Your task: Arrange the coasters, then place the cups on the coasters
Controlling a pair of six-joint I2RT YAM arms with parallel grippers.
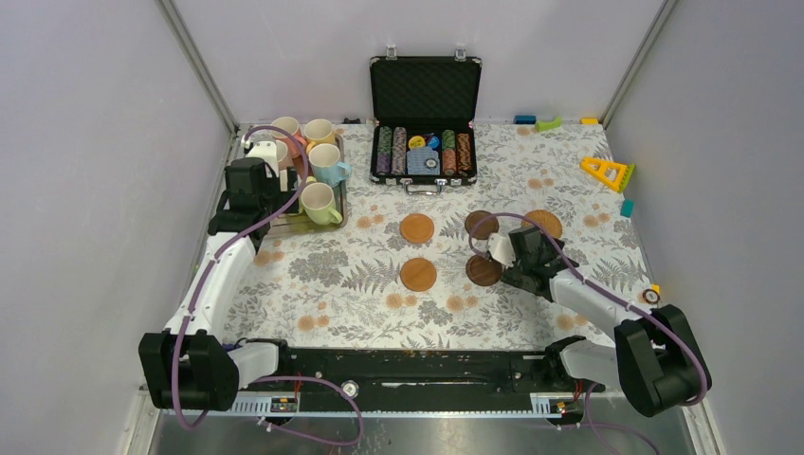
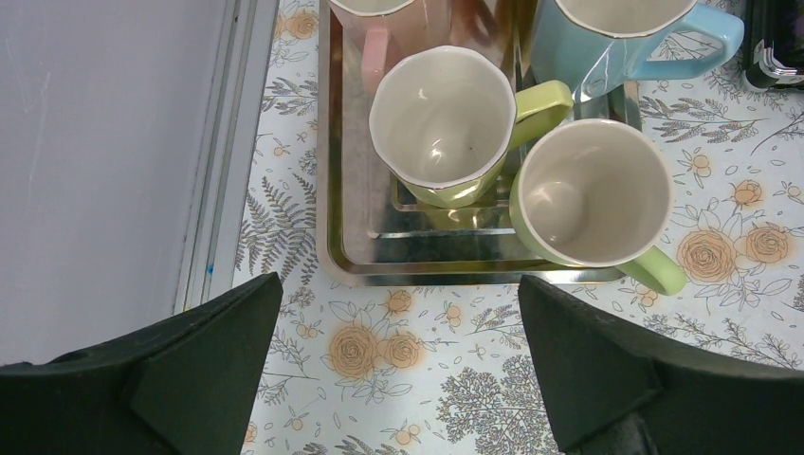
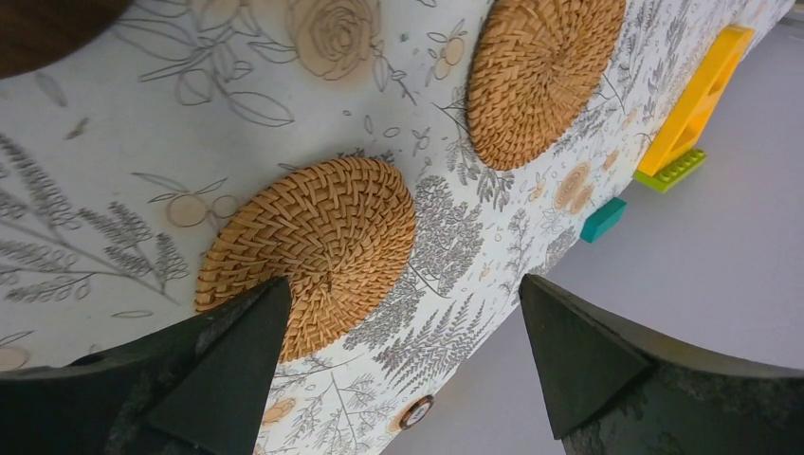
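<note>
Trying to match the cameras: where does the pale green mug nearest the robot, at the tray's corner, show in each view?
Top external: pale green mug left of centre, nearest of the mugs, beside the left arm.
Left wrist: right of centre, handle reaching lower right past the silver tray's rim.
Right wrist: not in it.
Shared landmark: the light blue mug just beyond it, in top external and left wrist.

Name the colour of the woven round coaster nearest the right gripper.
Woven round coaster: golden tan, clearest in right wrist view.
</note>
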